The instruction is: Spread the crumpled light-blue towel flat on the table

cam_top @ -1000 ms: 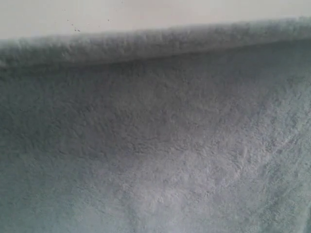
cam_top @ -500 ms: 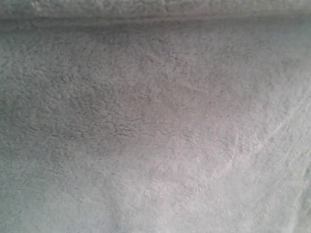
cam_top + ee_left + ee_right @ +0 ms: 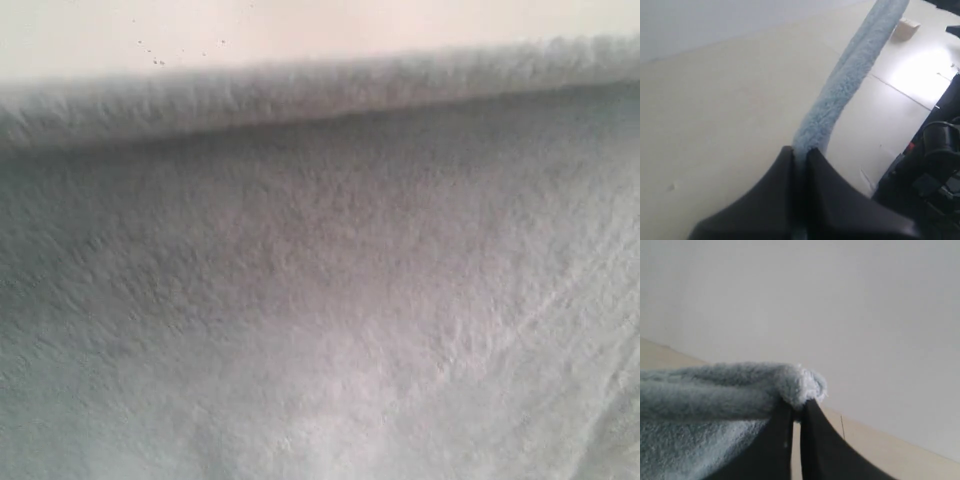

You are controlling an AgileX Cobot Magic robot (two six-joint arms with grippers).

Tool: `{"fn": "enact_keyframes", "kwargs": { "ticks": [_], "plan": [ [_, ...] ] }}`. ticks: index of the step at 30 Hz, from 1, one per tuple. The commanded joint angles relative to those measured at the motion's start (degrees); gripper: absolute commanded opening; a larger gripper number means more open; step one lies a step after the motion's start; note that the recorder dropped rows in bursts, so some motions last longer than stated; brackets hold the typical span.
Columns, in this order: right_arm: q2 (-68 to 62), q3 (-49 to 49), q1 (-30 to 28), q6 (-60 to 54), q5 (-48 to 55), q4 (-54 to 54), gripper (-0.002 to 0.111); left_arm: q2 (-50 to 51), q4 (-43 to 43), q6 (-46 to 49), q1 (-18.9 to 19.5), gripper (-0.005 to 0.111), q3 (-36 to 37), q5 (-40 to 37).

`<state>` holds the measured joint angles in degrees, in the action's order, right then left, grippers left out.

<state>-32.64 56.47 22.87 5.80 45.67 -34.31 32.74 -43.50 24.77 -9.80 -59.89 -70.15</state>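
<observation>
The light-blue towel [image 3: 330, 300] hangs stretched right in front of the exterior camera and fills almost all of that view, its hemmed top edge [image 3: 320, 85] running across near the top. My left gripper [image 3: 800, 152] is shut on the towel [image 3: 850, 85], whose edge runs away from the jaws as a taut strip above the beige table [image 3: 730, 110]. My right gripper [image 3: 797, 407] is shut on a bunched corner of the towel [image 3: 715, 390], with cloth draping off to one side. Neither gripper shows in the exterior view.
A white wall [image 3: 300, 30] shows above the towel's top edge. A small pale block [image 3: 905, 27] lies on the table far from the left gripper. Dark robot hardware [image 3: 930, 165] stands past the table's edge in the left wrist view.
The towel's top edge rose to the top of the exterior view half a second ago, hiding the wall, and has dropped back down so the wall shows again. Both grips hold.
</observation>
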Motion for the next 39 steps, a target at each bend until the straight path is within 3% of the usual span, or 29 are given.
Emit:
{"fn": "enact_keyframes", "kwargs": {
  "ticks": [1, 8, 13, 19, 25, 28, 30, 31, 33, 34, 39],
  "plan": [
    [-6.2, -1.8, 2.0, -1.6, 1.6, -4.3, 0.001, 6.0, 3.1, 1.1, -0.1, 0.004, 6.2, 3.6],
    [-20.5, -2.2, 2.3, 6.9, -2.4, -15.9, 0.001, 22.5, 5.8, 5.4, -0.1, 0.004, 7.7, 14.4],
    [-35.2, -2.2, 1.6, 17.9, -6.6, -28.4, 0.001, 34.9, 2.9, 10.9, -0.1, 0.004, 7.5, 21.9],
    [-50.8, 1.6, -7.1, 33.3, -16.7, -34.9, 0.001, 49.6, -4.7, 21.2, -0.1, 0.004, 4.2, 32.2],
    [-64.2, 8.1, -14.1, 36.3, -21.9, -34.1, 0.001, 61.9, -6.9, 24.4, -0.1, 0.004, -5.6, 40.9],
    [-67.8, 10.3, -14.4, 36.3, -23.5, -34.0, 0.001, 65.4, -7.3, 24.4, -0.1, 0.005, -10.6, 40.4],
    [-69.1, 10.8, -14.4, 36.3, -26.0, -33.6, 0.001, 66.4, -8.5, 24.4, -0.1, 0.013, -12.7, 38.6],
    [-69.3, 11.0, -14.4, 36.3, -27.5, -33.1, 0.001, 66.7, -8.5, 24.4, -0.1, 0.021, -13.5, 37.7],
    [-69.8, 11.0, -14.4, 37.2, -30.0, -33.1, 0.001, 67.1, -8.5, 24.3, -0.1, 0.062, -14.1, 35.5],
    [-69.8, 11.0, -14.4, 37.3, -30.0, -33.1, 0.001, 67.1, -8.4, 23.5, -0.1, 0.071, -14.1, 33.8],
    [-69.8, 11.0, -14.4, 35.9, -25.7, -30.0, 0.001, 61.6, -5.4, 25.4, -0.1, 0.053, -13.5, 20.5]
  ]
}}
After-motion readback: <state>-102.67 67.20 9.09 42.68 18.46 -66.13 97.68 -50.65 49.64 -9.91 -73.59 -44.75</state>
